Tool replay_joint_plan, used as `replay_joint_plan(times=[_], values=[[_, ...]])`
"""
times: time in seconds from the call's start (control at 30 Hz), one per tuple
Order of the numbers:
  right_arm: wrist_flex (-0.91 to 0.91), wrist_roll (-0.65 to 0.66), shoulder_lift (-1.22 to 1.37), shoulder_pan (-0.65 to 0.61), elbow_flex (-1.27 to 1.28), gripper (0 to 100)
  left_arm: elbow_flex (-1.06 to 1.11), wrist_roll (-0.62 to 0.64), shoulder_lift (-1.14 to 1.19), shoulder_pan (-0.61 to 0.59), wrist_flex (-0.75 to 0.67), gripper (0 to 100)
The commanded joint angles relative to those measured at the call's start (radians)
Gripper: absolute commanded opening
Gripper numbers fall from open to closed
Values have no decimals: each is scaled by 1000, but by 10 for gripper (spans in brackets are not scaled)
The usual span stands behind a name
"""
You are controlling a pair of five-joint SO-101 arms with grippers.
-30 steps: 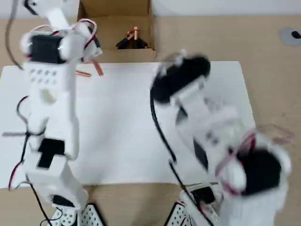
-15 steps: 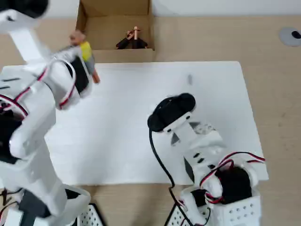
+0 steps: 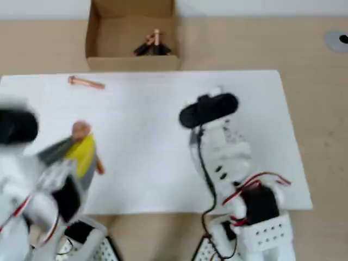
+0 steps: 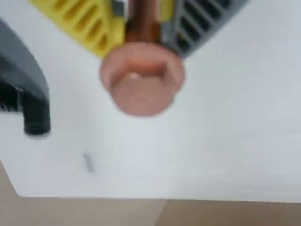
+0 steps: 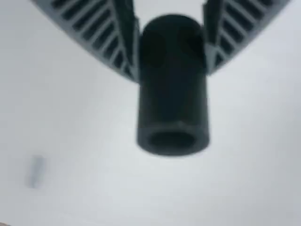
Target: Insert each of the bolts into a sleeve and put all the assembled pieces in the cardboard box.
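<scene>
Bolt in left end effector

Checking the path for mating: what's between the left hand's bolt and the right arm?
High view: bare white mat between the held bolt and the right arm. The loose bolt lies off that line, toward the cardboard box.

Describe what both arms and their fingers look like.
The left arm and right arm are white shells with black housings and red, white and black cables. The left gripper has one yellow ribbed finger and one grey; the right gripper has two grey ribbed fingers.
</scene>
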Motion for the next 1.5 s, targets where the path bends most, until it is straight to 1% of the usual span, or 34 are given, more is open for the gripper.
replay_joint_plan(times=[0.0, 0.1, 0.2, 0.33, 0.47, 0.57, 0.67, 0.77, 0.87, 0.97, 1.1, 1.13, 1.17, 1.23, 1.27, 1.33, 1.4, 1.47], values=[[-94, -118, -16, -147, 10, 12, 80, 2, -119, 26, 0, 5], [-127, -120, -16, -291, 12, 12, 107, 8, -179, 97, -2, 5], [-181, -117, -16, -374, 13, 12, 101, 60, -196, 144, -2, 5], [-275, -110, -16, -383, 16, 12, 101, 72, -196, 155, -2, 5], [-348, -29, -19, -383, 67, 12, 103, 55, -197, 149, -57, 5], [-448, 66, -79, -383, 186, 12, 110, -21, -199, 137, -121, 5], [-611, 195, -203, -383, 357, 12, 112, -78, -199, 74, -181, 5], [-758, 285, -369, -386, 516, 9, 178, -91, -200, 18, -227, 5], [-818, 298, -547, -387, 631, 9, 295, -91, -257, -26, -333, 5], [-816, 299, -705, -389, 710, 9, 486, -91, -401, -71, -496, 5], [-815, 296, -690, -420, 699, 9, 839, -92, -682, -109, -756, 5], [-816, 296, -691, -427, 700, 9, 916, -94, -722, -117, -816, 5], [-812, 296, -694, -433, 705, 9, 954, -94, -713, -124, -872, 5], [-810, 295, -694, -435, 711, 9, 965, -84, -676, -140, -939, 5], [-810, 295, -694, -438, 711, 9, 970, -84, -676, -137, -959, 5], [-810, 288, -696, -438, 711, 9, 999, -84, -679, -84, -1000, 5], [-810, 236, -694, -435, 711, 9, 1054, -92, -688, -11, -1048, 5], [-810, 175, -693, -435, 711, 9, 1091, -92, -690, 26, -1097, 5]])
